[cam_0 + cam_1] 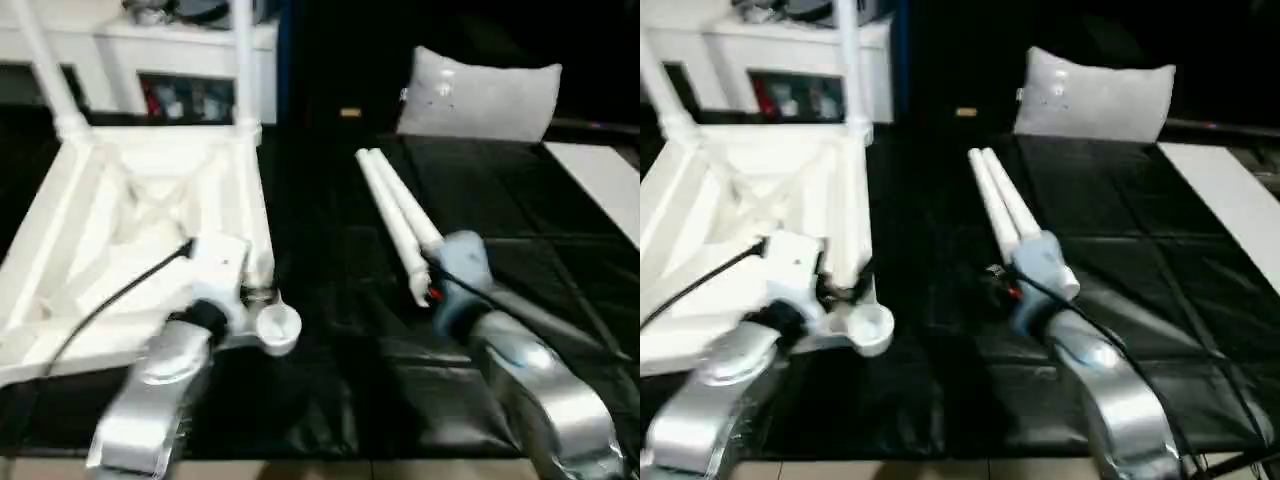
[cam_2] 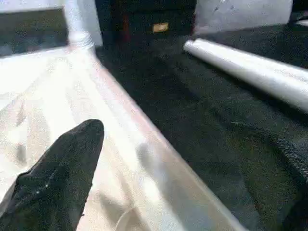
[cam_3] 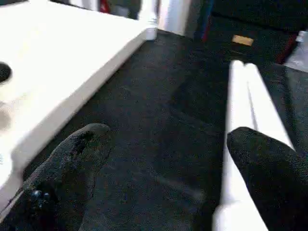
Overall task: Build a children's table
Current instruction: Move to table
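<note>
Nearest the robot, on the black mat (image 1: 330, 330), the right hand (image 3: 163, 154) has its two black fingers spread wide, one on either side of the near end of the two loose legs (image 1: 398, 215); whether a fingertip touches them cannot be told, and nothing is pinched. The left hand (image 2: 159, 192) is likewise spread wide, with one black finger (image 2: 62, 178) over the ribbed underside of the upturned tabletop (image 1: 120, 230) and the tabletop's long right edge between the fingers. A round corner socket (image 1: 278, 325) sits just beside the left wrist. Between that edge and the loose legs runs a strip of bare mat. Farther off, two fitted legs (image 1: 243, 60) stand upright at the far corners, and a grey cushion (image 1: 480, 95) lies beyond the loose legs.
</note>
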### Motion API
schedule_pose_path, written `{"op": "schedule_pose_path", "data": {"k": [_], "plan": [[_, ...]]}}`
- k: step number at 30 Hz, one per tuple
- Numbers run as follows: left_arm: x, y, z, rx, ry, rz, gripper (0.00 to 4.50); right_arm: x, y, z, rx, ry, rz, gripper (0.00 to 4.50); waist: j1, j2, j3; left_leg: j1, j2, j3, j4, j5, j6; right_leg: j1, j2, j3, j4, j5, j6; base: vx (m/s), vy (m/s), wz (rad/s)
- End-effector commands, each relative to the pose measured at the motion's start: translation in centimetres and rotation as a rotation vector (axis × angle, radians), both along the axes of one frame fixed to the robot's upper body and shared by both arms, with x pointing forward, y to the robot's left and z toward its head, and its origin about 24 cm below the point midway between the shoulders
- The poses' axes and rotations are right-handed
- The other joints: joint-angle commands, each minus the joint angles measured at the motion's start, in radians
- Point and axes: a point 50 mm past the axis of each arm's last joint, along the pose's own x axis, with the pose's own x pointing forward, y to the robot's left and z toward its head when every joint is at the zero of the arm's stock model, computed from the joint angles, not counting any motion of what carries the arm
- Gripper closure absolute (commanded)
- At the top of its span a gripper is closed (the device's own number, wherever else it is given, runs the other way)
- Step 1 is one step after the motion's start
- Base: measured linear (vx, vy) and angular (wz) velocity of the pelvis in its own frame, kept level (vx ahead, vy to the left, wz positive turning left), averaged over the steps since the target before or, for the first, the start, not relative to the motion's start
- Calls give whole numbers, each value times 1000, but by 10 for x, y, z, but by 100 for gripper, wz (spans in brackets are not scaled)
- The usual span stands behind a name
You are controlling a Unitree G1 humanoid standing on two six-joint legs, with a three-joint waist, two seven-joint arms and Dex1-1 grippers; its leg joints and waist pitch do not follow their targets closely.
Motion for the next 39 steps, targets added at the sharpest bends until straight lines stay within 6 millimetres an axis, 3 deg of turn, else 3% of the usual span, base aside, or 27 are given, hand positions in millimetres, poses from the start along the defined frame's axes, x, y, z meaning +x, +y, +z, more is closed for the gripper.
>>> {"op": "schedule_pose_path", "data": {"k": [1,3,4,5,6,7,8,9,10,11,12,13,14,15,16,17,18,20,21,22,23,24,25,26,28,32,39], "plan": [[1,-8,2,14,-12,-44,5,1,-3,-1,-17,18,-17,0,28,5,-45,-99,-38,17,-27,324,251,132,-18,76,-93,335,-359,0,0,0],[1,-9,2,23,-13,-52,5,1,-3,-2,-18,22,-15,0,27,25,-47,-82,-30,12,-58,372,173,126,29,37,-73,421,-356,0,0,0],[1,-9,2,23,-13,-52,5,1,-3,-2,-18,22,-15,0,19,37,-48,-34,-20,3,-75,417,163,91,50,7,-60,424,-337,107,-64,0],[1,-10,2,28,-12,-62,5,2,-3,-2,-11,40,-31,0,-71,46,-70,208,145,-78,-111,563,197,-126,23,-37,15,111,-191,107,-64,0],[1,-10,2,28,-12,-62,5,2,-3,-2,-11,40,-31,0,-43,46,-43,201,176,-77,-123,525,196,-156,-7,-42,39,40,-153,105,-81,-26],[2,-10,3,34,-11,-70,5,5,-3,0,-11,37,-36,0,-41,27,-36,160,172,-19,-150,409,167,-148,-29,-47,28,84,-124,23,-33,-55],[2,-10,3,35,-11,-71,5,5,-3,0,-11,36,-35,0,-22,3,-23,127,83,85,-131,180,85,-102,-34,-20,-52,101,-220,23,-33,-55],[2,-10,3,37,-11,-74,5,6,-3,1,-12,34,-34,0,-4,-15,-22,91,-9,127,-81,79,42,-38,-10,54,-92,40,-300,96,-7,-59],[2,-10,3,41,-11,-78,5,8,-3,3,-13,25,-35,0,66,-5,-39,-56,-14,36,46,22,92,120,-168,172,-163,-56,-428,95,22,-25],[3,-11,4,47,-12,-86,5,13,-3,5,-15,21,-38,0,56,-17,-47,-127,7,2,102,83,19,136,-172,164,-140,81,-519,95,22,-25],[3,-11,4,47,-12,-87,5,13,-3,6,-15,21,-38,0,54,-5,-40,-145,12,-6,92,117,-12,125,-154,140,-130,163,-533,0,0,0],[4,-11,5,48,-14,-88,5,17,-3,6,-25,24,-41,0,39,11,-23,-129,31,-11,29,192,-43,68,-116,55,-138,154,-497,0,0,0],[4,-10,6,48,-16,-89,5,20,-3,7,-31,30,-41,0,19,51,-16,-86,39,1,-79,211,-14,42,-37,-31,-141,-35,-398,0,0,0],[5,-10,6,48,-17,-90,5,22,-3,7,-36,36,-41,0,8,85,-19,-68,54,-18,-122,126,-15,40,11,-59,-113,-70,-314,76,38,-10],[5,-10,6,48,-17,-90,5,22,-3,7,-36,36,-41,0,-42,101,-14,-2,127,-106,-176,-137,19,-30,49,-71,-9,-80,-201,108,19,4],[5,-10,7,49,-18,-94,5,26,-3,7,-50,55,-51,0,-42,101,-22,48,153,-133,-175,-226,97,-64,23,-60,22,-28,-131,108,19,4],[5,-11,7,53,-19,-107,5,30,-4,6,-73,67,-58,0,-47,102,-26,49,147,-139,-176,-195,150,-66,18,-62,27,-3,-99,72,-6,12],[4,-12,8,55,-14,-133,5,35,-5,6,-90,81,-65,0,-43,71,-17,40,130,-108,-170,-117,259,-79,-8,-50,3,70,-58,59,-24,-1],[3,-15,9,52,-7,-168,5,40,-7,6,-102,102,-78,0,-25,38,-7,-15,69,-41,-146,-138,216,-41,-48,-17,-91,100,-103,44,-62,9],[3,-15,9,52,-7,-168,5,40,-7,6,-102,102,-78,0,-1,31,-5,-48,27,3,-109,-114,170,-9,-80,24,-135,58,-168,65,-81,-1],[-1,-18,12,54,26,-260,5,53,-11,4,-148,174,-97,0,39,20,-35,-126,9,2,-52,192,104,81,-127,71,-137,100,-197,65,-81,-1],[-1,-18,12,54,26,-260,5,53,-11,4,-148,174,-97,0,30,14,-47,-135,9,-2,-67,279,83,76,-95,57,-101,245,-199,74,-66,-13],[-1,-19,12,51,37,-278,5,56,-11,3,-155,190,-96,0,28,41,-50,-110,19,-3,-89,426,43,48,-41,20,-57,541,-208,42,-58,-1],[-3,-19,14,41,52,-314,5,59,-11,2,-170,227,-100,0,21,40,-59,-90,22,-4,-84,518,41,34,-20,13,-35,757,-208,42,-58,-1],[-7,-21,17,23,69,-377,5,64,-11,1,-183,278,-96,0,25,52,-62,-82,27,-6,-84,595,20,24,-6,6,-26,884,-215,0,0,0],[-13,-23,23,6,112,-514,5,81,-7,1,-151,357,-66,0,33,59,-34,-69,58,0,-116,263,-78,8,-28,4,-65,473,-295,0,0,0],[-16,-22,26,46,190,-618,5,102,-3,3,-182,423,-90,0,45,60,-15,-61,67,26,-135,29,-121,-11,-41,11,-91,88,-290,-54,0,0]]}}
